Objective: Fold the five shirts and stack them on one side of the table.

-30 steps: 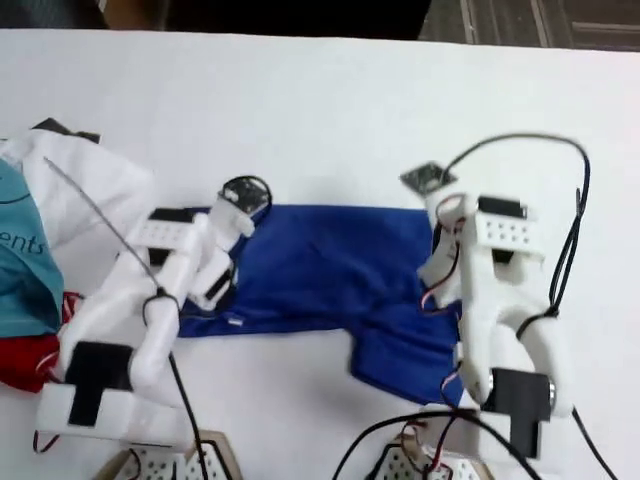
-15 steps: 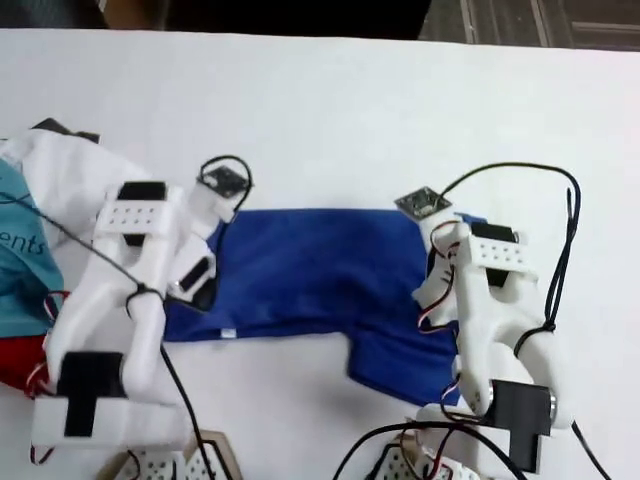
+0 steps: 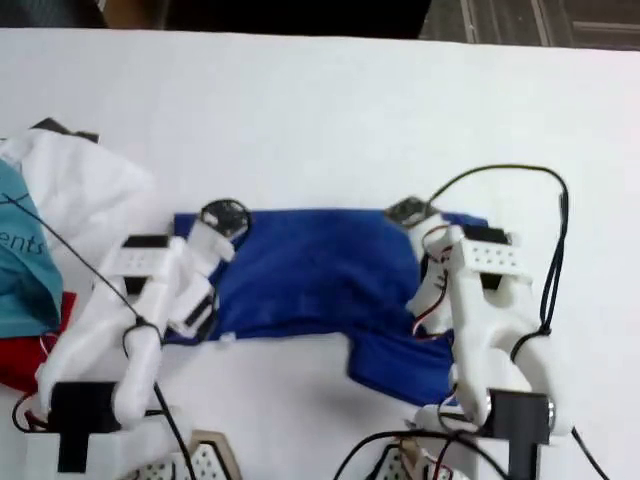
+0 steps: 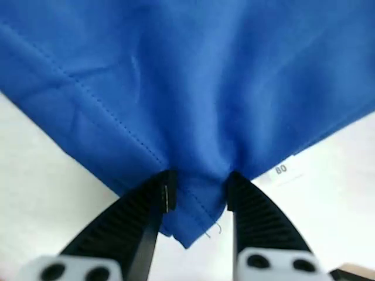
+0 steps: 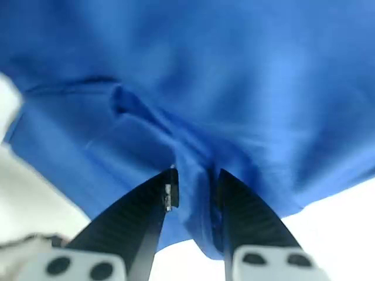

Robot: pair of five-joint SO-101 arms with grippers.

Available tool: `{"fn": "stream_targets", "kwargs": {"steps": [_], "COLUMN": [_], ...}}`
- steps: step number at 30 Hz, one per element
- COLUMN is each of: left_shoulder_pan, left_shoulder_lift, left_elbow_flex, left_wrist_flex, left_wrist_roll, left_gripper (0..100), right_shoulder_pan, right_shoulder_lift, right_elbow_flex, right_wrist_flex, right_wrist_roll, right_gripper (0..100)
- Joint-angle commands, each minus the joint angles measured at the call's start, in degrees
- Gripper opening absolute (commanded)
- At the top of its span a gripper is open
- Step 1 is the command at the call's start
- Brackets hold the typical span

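Observation:
A blue shirt [image 3: 320,270] lies spread across the middle of the white table [image 3: 320,110], with a sleeve or flap [image 3: 395,365] hanging toward the near edge. My left gripper [image 3: 203,303] stands at the shirt's left end. It is shut on a pinch of the hem [image 4: 199,181], blue cloth bunched between its fingers. My right gripper [image 3: 425,292] stands at the right end, shut on a raised fold of the blue shirt [image 5: 193,175]. A small white tag [image 4: 281,170] lies by the left hem.
At the table's left edge sits a heap of other shirts: white [image 3: 80,190], teal [image 3: 25,265] and red [image 3: 25,355]. Cables loop over both arms [image 3: 545,250]. The far half of the table is bare white.
The left arm swung out to the left, then came back right and nearer, keeping the shirt's end. The right arm slid a little left and nearer. The shirt's right end shifted with it.

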Motion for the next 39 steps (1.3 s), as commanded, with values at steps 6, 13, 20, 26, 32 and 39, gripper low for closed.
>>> {"fn": "stream_targets", "kwargs": {"steps": [6,13,20,26,32,39], "left_shoulder_pan": [-0.35,-0.44,-0.44,-0.44,-0.44,-0.44], "left_shoulder_lift": [-0.26,-0.26,-0.26,-0.18,-0.18,-0.18], "left_elbow_flex": [0.04,0.04,0.04,0.04,-0.04,-0.04], "left_wrist_flex": [-4.22,-4.22,-4.22,-4.31,-4.57,-4.57], "left_wrist_roll": [0.00,0.00,0.18,0.00,0.26,0.26], "left_gripper": [16,16,16,16,16,16], "right_shoulder_pan": [-3.30,-8.75,-16.92,-25.98,-27.74,-27.91], "right_shoulder_lift": [-20.09,-36.79,-39.25,-31.69,-21.32,-17.19], "right_elbow_flex": [4.48,4.57,11.25,12.13,12.31,12.04], "right_wrist_flex": [5.05,11.47,9.71,10.51,7.87,7.69], "right_wrist_roll": [2.20,1.85,0.70,5.89,6.33,6.42], "right_gripper": [11.6,11.6,11.6,11.6,11.6,17.6]}}
